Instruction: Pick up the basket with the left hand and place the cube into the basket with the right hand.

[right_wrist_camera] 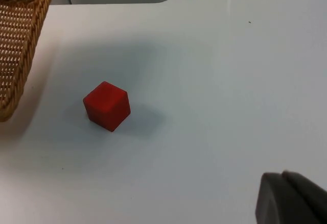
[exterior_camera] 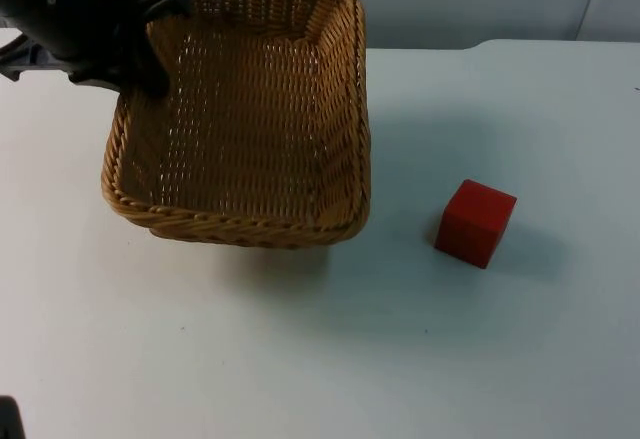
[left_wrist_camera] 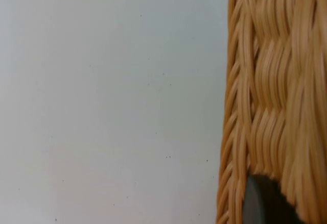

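Woven tan wicker basket [exterior_camera: 250, 119], rectangular and open-topped, sits nearest the top camera, lifted and tilted above the white table [exterior_camera: 300, 359], with its shadow on the surface beneath. The left end effector [exterior_camera: 150, 29] is clamped on the rim at the basket's far left corner, one black fingertip [left_wrist_camera: 260, 203] pressed against the weave. The small red cube [exterior_camera: 476, 222] rests on the table to the right of the basket, well apart from it and untouched.

The step in hand looks like the right arm's reach for the cube. To do it well, the left arm should keep the basket level and steady, mouth up, while the right end effector [right_wrist_camera: 291, 198] descends squarely over the cube, fingers astride two opposite flat faces. That end effector hangs back from the cube; whether its fingers are spread I cannot tell.
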`<act>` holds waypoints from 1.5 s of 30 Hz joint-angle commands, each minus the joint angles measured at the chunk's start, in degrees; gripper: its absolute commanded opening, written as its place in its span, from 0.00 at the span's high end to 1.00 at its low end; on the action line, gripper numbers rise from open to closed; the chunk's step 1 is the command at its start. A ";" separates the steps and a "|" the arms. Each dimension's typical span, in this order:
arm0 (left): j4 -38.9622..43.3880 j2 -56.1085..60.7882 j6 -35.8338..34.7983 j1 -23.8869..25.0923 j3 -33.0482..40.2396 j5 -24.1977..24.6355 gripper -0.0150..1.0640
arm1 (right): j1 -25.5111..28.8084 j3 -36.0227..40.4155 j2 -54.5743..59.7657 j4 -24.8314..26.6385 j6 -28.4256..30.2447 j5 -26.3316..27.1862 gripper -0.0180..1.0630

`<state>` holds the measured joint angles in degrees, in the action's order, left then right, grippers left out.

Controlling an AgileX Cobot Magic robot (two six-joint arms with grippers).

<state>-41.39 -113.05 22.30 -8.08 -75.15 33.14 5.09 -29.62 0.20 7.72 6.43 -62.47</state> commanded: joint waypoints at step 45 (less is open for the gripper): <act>-1.69 0.77 -0.26 -0.05 -0.08 10.06 0.99 | -0.28 -4.16 59.47 24.43 10.60 28.00 0.99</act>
<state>-41.39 -113.05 22.30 -8.08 -75.15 42.58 5.09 -32.90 57.45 28.79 13.79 -36.14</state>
